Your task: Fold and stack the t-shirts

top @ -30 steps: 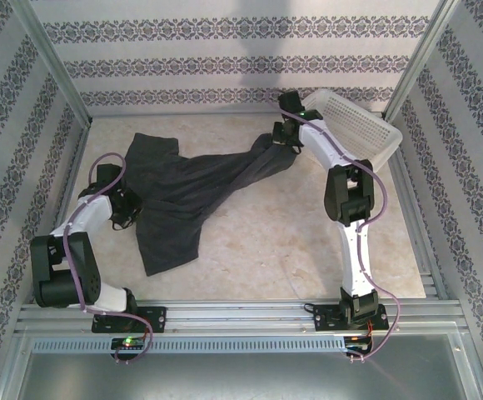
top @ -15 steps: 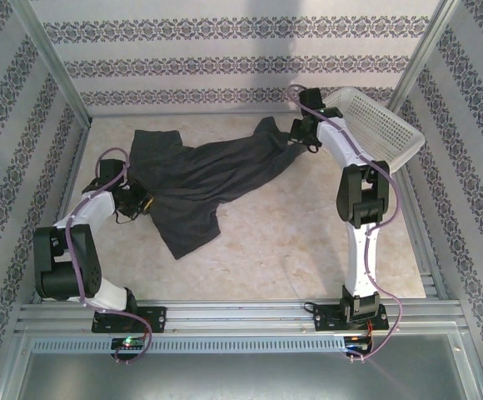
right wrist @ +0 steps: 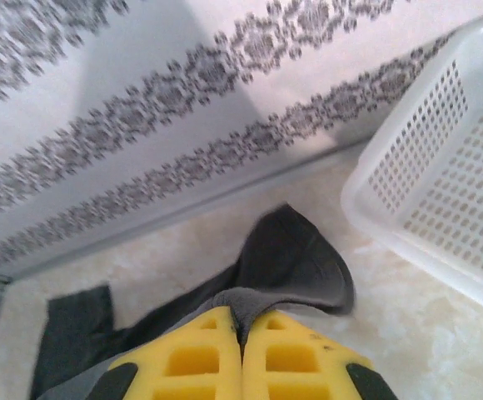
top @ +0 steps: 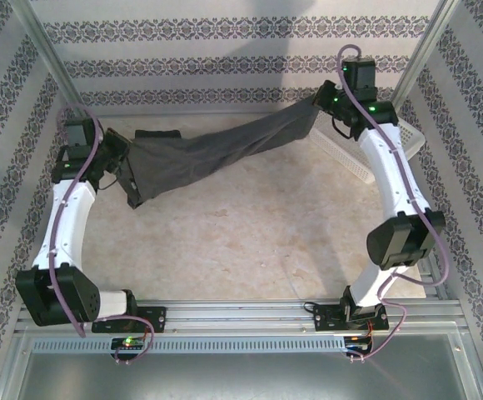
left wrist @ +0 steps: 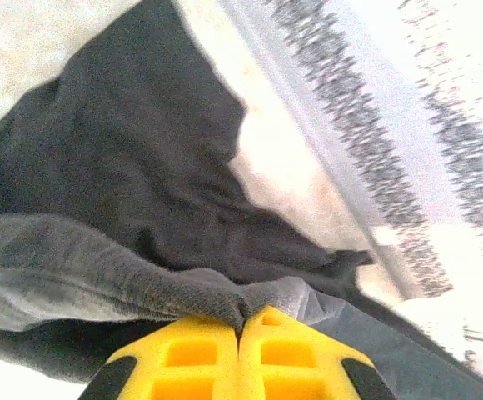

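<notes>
A dark charcoal-grey t-shirt (top: 216, 150) hangs stretched in the air between my two arms, across the back of the table. My left gripper (top: 127, 171) is shut on its left end, and the cloth (left wrist: 141, 192) bunches right at the yellow fingertips (left wrist: 200, 333). My right gripper (top: 318, 107) is raised at the back right, shut on the other end. A fold of the t-shirt (right wrist: 296, 262) droops below the yellow fingers (right wrist: 291, 342). A dark flap of the t-shirt (top: 156, 134) trails behind the left end.
A white mesh basket (top: 354, 154) stands upright at the back right, just under my right arm; its wall (right wrist: 441, 192) is close to the gripper. Patterned walls (top: 225, 58) close in the back and sides. The marble tabletop (top: 250, 233) lies below the cloth.
Both arms have lifted and spread apart, raising the t-shirt off the table and pulling it taut. The right gripper rose toward the back right corner, the left rose toward the back.
</notes>
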